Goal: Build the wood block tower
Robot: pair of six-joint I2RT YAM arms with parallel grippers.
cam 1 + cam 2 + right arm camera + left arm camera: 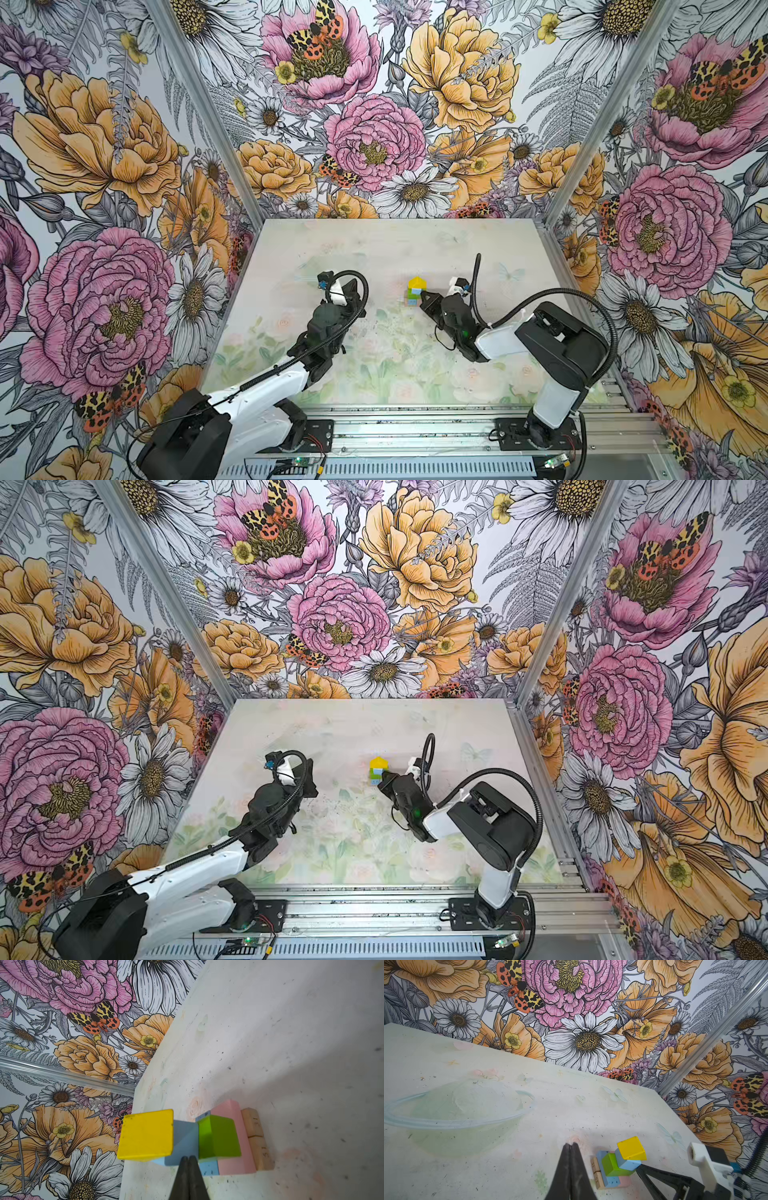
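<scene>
The tower (415,291) (378,771) stands near the middle of the table. Two tan planks (597,1172) lie at its base. On them rest a light blue brick (611,1181) and a pink brick (234,1126). Above come a green brick (218,1136), a light blue cube (185,1140) turned askew, and the yellow roof piece (631,1148). My right gripper (188,1158) (423,294) is shut, its tips touching the cube's side. My left gripper (572,1144) is shut and empty, just left of the tower and apart from it.
A faint pale green bowl-like shape (456,1109) shows on the table surface (395,249) to the left. Flowered walls with aluminium posts (582,166) enclose the back and sides. A metal rail (415,419) runs along the front edge under both arm bases.
</scene>
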